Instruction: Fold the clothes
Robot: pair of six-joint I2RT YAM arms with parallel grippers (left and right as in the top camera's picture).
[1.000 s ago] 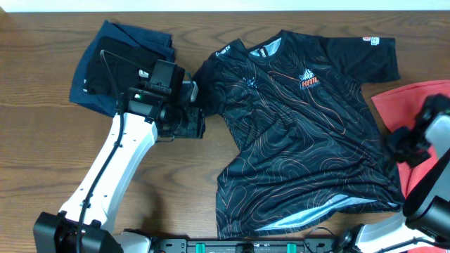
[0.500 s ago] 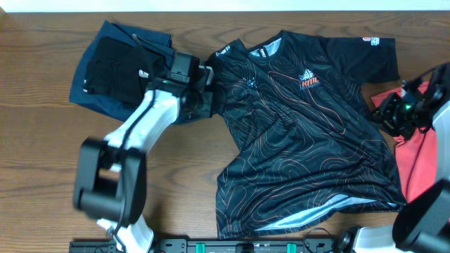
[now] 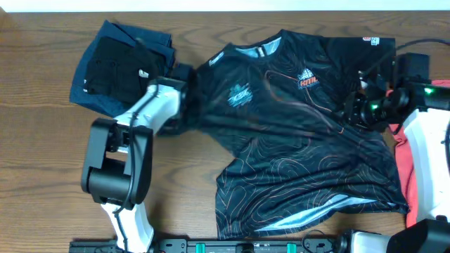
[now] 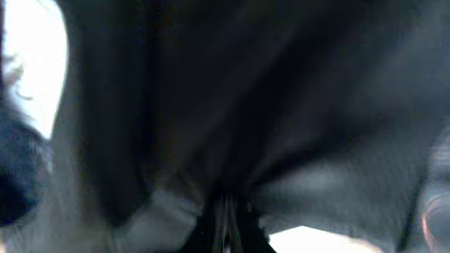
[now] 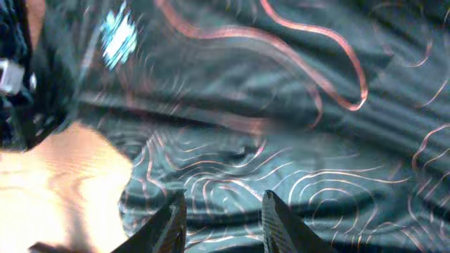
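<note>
One sleeve edge of the jersey (image 3: 295, 154) pinched tight in the left fingers (image 4: 226, 228), right fingers (image 5: 285, 225) apart over cloth.

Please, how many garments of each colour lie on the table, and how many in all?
Black: 2, patterned jersey and folded black piece
Navy: 1, navy garment under that piece
Red: 1, red garment at the right edge
Total: 4

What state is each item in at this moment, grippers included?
jersey: spread front up, not yet folded; the edge on the left arm's side is lifted and bunched.
left gripper: shut on the jersey's fabric.
right gripper: open, over the jersey.
navy garments: folded, in a pile.
red T-shirt: only a strip shows; fold cannot be told.
</note>
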